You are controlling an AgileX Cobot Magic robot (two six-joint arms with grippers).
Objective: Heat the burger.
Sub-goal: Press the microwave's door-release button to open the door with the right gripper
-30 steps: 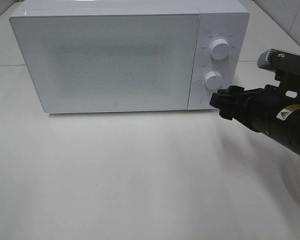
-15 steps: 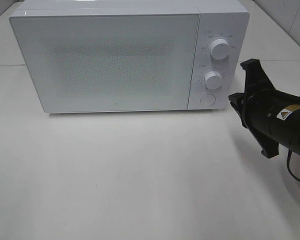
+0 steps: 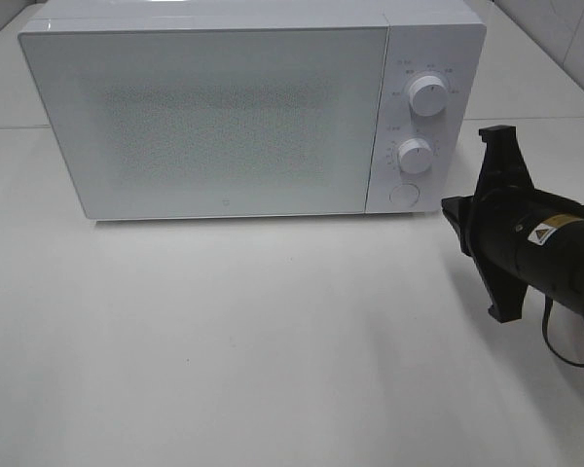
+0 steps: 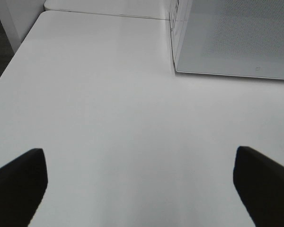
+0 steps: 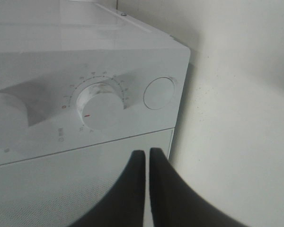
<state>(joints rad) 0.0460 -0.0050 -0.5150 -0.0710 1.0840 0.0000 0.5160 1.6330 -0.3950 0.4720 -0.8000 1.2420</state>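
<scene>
Burger's place cannot be told: the one white microwave (image 3: 214,107) stands shut, its frosted door hiding the inside. It carries two knobs, upper dial (image 3: 427,95) and lower dial (image 3: 415,156), plus one round button (image 3: 402,194). The right gripper (image 5: 146,158) has its fingers pressed together near the button. The left gripper (image 4: 142,189) has its fingers spread wide over the table (image 4: 109,94).

The burger is out of view; the white microwave (image 3: 214,117) stands upright, its speckled door shut.
</scene>
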